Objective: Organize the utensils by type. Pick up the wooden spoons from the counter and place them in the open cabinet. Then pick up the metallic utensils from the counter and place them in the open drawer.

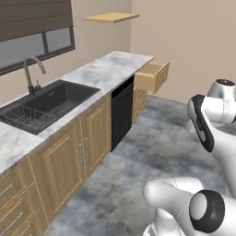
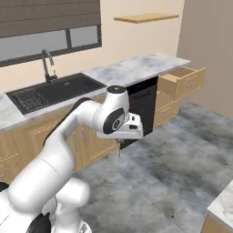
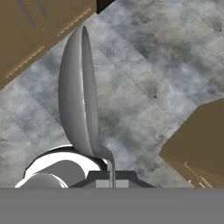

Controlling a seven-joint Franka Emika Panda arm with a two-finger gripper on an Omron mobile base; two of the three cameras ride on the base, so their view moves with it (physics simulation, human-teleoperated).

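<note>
My gripper [image 3: 112, 180] is shut on the thin stem of a shiny silver spoon [image 3: 78, 96], one of the metallic utensils. Its bowl points away from the hand, over the grey floor. In the right base view the gripper [image 2: 120, 146] hangs under the bent arm in front of the base cabinets, with the spoon [image 2: 119, 154] as a thin sliver below it. The open drawer [image 1: 152, 76] [image 2: 182, 81] juts out at the far end of the white marble counter [image 1: 107, 69] [image 2: 133, 68], well beyond the gripper. The wooden spoons are out of view.
A dark sink [image 1: 48, 103] with a tap sits in the counter below the window. A black dishwasher front [image 1: 122, 113] stands beside the drawer stack. A tan shelf [image 1: 111, 17] hangs on the wall. Another tan wooden unit [image 3: 201, 144] lies on the floor's right.
</note>
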